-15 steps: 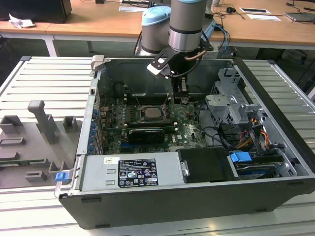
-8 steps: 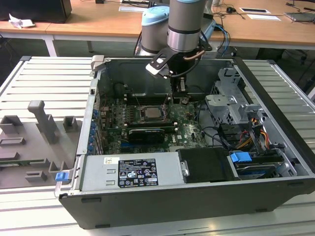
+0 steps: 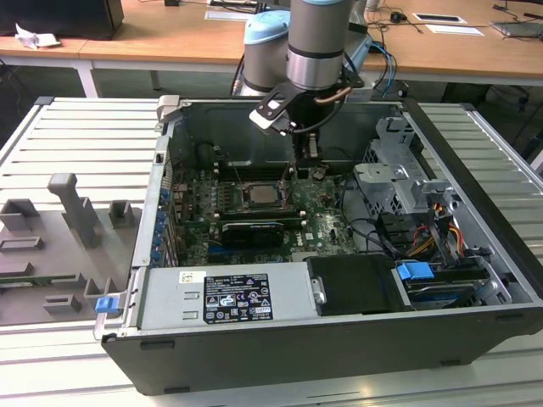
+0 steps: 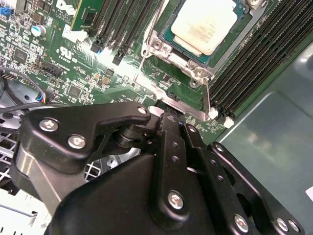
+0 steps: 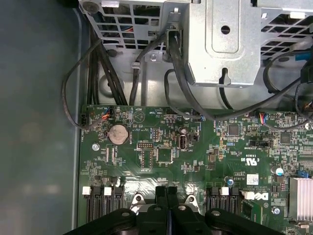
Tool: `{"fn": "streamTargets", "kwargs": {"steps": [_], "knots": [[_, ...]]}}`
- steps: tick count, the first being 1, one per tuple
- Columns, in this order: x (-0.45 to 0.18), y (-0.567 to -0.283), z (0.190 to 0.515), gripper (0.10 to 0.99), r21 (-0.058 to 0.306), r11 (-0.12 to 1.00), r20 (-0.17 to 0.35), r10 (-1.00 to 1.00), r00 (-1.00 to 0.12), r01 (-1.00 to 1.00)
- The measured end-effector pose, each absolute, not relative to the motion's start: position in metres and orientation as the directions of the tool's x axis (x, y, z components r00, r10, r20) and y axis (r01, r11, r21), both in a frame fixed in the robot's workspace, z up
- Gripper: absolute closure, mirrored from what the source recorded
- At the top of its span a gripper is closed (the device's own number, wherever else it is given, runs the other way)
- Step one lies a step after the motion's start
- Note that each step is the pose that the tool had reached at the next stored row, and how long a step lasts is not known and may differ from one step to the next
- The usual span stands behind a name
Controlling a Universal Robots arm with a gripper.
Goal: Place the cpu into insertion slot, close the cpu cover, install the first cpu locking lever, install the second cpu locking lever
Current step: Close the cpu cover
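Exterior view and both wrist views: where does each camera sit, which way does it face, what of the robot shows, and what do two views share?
Exterior view: off the arm, looking down into the open black computer case; shows arm and gripper.
First wrist view: on the wrist, facing the green circuit board and silvery drive cage; gripper with jaws together.
Second wrist view: on the wrist, facing the pale silver square cpu past the gripper.
Shared: exterior and second wrist views both show the cpu.
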State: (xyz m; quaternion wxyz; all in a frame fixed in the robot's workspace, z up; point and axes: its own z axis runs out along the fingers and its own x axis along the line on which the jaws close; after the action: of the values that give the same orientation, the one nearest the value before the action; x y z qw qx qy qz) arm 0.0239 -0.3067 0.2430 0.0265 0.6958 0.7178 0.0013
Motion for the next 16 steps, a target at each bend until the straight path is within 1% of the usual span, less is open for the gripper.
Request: {"fn": "streamTargets", "kwargs": {"steps": [16], "knots": [[0.0169,-0.3067,0.243,0.98,0.039,0.032,-0.036,0.999,-0.03,0.999]]}}
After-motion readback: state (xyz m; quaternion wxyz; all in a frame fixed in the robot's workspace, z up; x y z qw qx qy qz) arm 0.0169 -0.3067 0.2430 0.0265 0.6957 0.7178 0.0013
